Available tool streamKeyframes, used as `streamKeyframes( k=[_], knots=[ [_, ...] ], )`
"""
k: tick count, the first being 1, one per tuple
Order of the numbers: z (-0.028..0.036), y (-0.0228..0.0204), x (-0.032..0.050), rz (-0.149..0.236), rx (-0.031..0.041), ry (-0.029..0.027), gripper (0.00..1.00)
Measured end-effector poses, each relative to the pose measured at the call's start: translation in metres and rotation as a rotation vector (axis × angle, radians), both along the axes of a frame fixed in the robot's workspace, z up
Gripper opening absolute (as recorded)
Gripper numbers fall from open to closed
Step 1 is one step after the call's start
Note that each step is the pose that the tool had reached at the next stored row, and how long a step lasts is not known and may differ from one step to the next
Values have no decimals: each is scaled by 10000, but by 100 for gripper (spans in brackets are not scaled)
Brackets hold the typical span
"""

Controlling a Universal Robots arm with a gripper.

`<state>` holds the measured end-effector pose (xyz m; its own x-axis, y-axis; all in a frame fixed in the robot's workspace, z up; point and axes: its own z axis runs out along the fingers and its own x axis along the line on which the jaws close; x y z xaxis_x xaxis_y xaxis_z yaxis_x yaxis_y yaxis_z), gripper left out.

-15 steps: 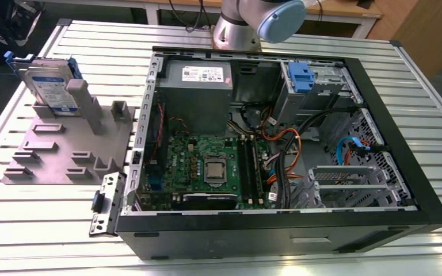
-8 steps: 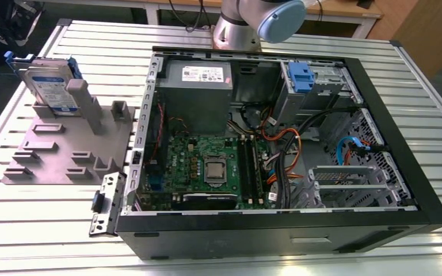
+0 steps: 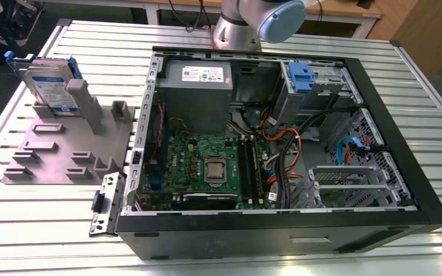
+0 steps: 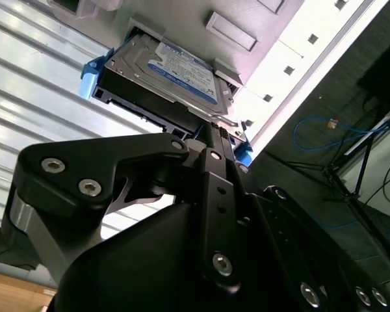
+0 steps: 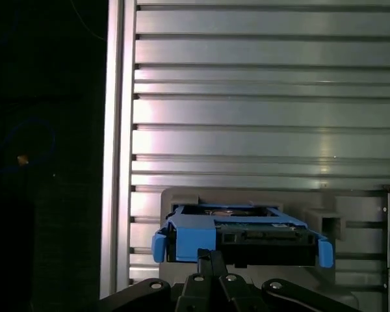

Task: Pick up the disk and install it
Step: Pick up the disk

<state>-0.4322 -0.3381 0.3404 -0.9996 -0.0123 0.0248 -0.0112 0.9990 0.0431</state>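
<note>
Disk (image 3: 48, 80), flat silver-grey metal with blue plastic rails, stands upright in a blocky grey holder (image 3: 61, 145); black gripper (image 5: 208, 257) clenched, holding nothing.

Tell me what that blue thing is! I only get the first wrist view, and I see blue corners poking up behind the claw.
Observer: That is the disk. In the exterior view it stands on edge in a grey holder, not yet picked up.
Operator: Does it have a sticker?
Observer: Yes. The second wrist view shows a white-and-blue label on its flat face.
Operator: Where's the computer?
Observer: An open computer case lies on the table, to the exterior view's right of the holder. A drive cage with a blue latch sits in its far corner.
</note>
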Motion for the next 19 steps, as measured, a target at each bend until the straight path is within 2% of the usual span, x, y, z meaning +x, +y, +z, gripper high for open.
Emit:
streamKeyframes(
  k=[6,19],
  knots=[
    [0,0,0,474,0,0,11],
    [0,0,0,1192,0,0,11]
  ],
)
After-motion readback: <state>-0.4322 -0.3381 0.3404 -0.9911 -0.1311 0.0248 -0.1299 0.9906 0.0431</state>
